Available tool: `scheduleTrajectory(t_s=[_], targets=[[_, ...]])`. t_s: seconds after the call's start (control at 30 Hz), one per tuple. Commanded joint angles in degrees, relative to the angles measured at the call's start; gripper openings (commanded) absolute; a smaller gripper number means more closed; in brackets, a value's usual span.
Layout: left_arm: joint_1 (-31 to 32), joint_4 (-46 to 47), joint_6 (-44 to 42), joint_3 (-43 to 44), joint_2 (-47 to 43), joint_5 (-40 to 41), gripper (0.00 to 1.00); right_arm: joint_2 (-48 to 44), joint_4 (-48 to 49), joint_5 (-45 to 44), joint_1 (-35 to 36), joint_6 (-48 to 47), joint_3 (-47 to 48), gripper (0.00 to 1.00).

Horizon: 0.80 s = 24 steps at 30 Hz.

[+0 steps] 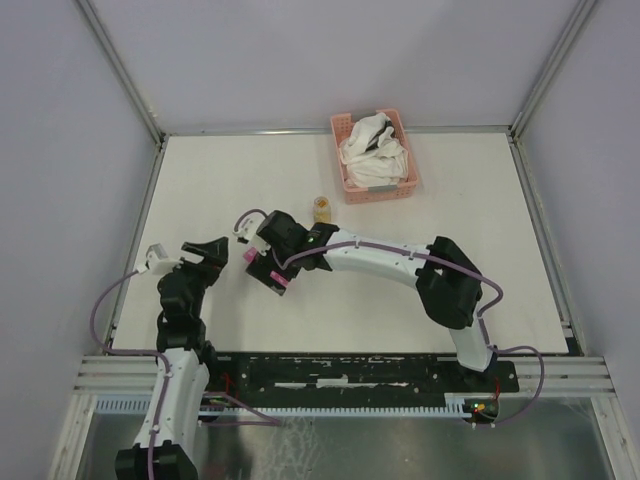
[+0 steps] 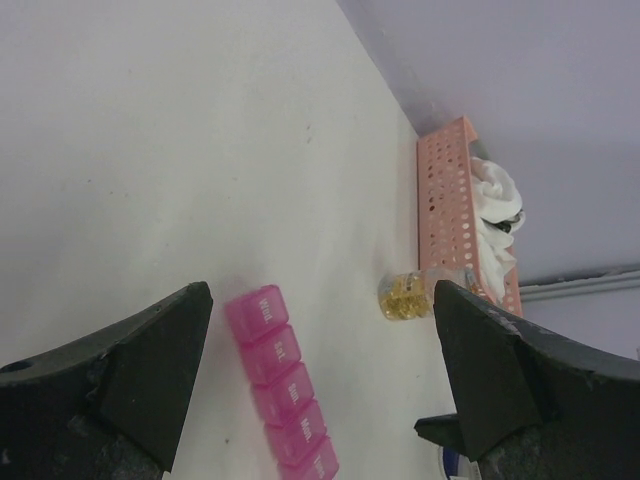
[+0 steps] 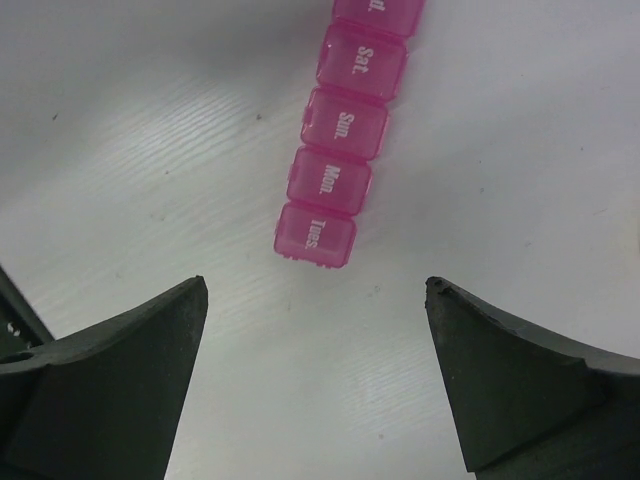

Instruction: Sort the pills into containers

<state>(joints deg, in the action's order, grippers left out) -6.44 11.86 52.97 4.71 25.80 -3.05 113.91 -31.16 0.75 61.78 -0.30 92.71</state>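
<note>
From above, the right arm reaches across the bench (image 1: 470,210) to its left half, and the right claw (image 1: 262,268) hangs over the pink pill box (image 1: 278,283). Only the two ends of the strip peek out from under it. The left claw (image 1: 205,243) sits just to the left of the strip, apart from it.

The right wrist view fills in what the arm hides from above. The strip lies flat on the bench between and beyond the spread fingers, which touch nothing, and its lids are down. Four of them read Sat., Sun., Mon. and Tues., and the row runs out of the top of the picture.

The left wrist view shows that claw wide apart as well, with nothing in it and the strip lying ahead of the left finger. Only this view shows the yellow pills (image 2: 403,298) inside the small clear bottle (image 2: 428,288). From above the bottle is just a small amber spot between the strip and the pink basket (image 1: 345,172). The basket holds white cloths (image 1: 372,145) and stands at the far edge of the bench.
</note>
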Motion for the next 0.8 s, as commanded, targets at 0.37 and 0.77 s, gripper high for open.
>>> scheduleTrajectory(t_s=[0.37,0.77], targets=[[-0.5,-3.1,-2.1,-0.1,2.9,4.0,0.99,12.6,-1.0,-3.8,0.1,10.3,10.9,0.88],[-0.4,-4.6,-1.8,-0.8,0.3,3.6,0.99,14.9,-1.7,-6.3,0.2,8.6,11.0,0.75]])
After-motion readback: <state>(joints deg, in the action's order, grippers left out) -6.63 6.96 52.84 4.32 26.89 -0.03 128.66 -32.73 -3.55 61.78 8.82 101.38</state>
